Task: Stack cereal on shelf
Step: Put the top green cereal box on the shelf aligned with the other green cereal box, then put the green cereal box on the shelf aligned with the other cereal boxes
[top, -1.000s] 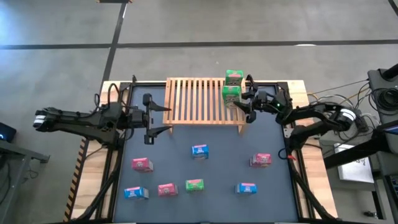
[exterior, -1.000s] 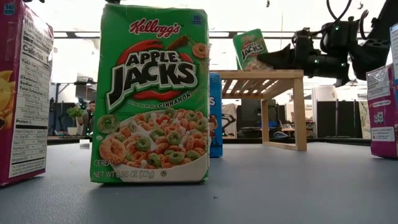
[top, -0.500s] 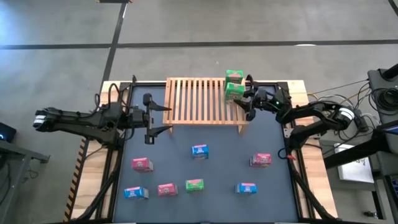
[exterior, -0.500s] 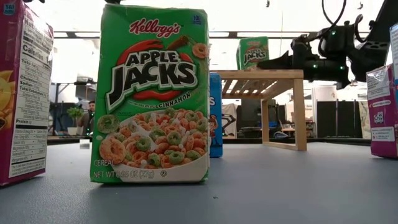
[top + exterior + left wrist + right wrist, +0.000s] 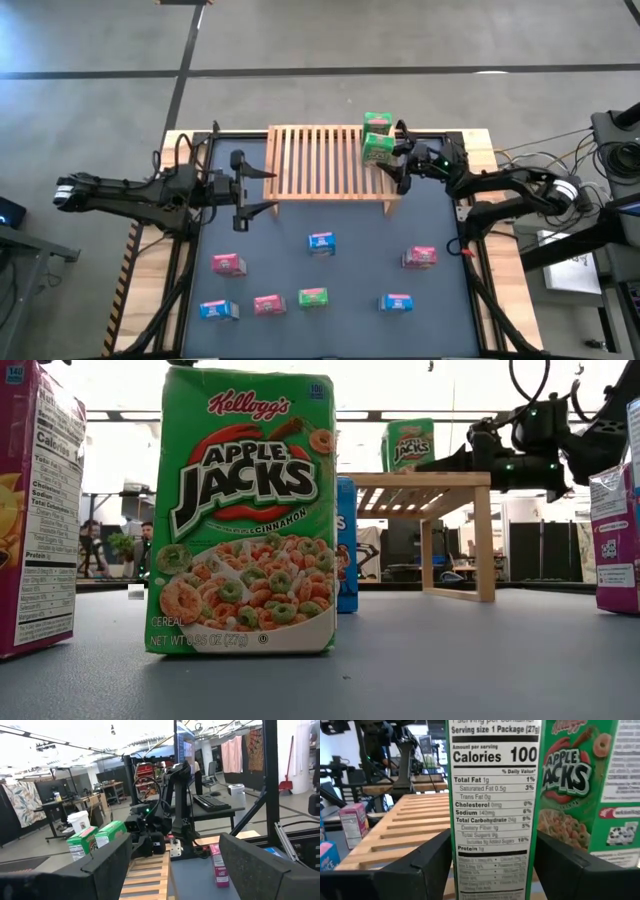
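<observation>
Two green boxes (image 5: 377, 137) stand side by side at the shelf's (image 5: 315, 162) right end, the nearer one between the right gripper's (image 5: 398, 160) parted fingers (whether they touch it I cannot tell), while the left gripper (image 5: 262, 190) waits spread open off the shelf's left end over the desk (image 5: 350, 275).

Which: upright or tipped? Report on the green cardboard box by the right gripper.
Upright: green cardboard box stands square on slatted wooden rack in low view.
</observation>
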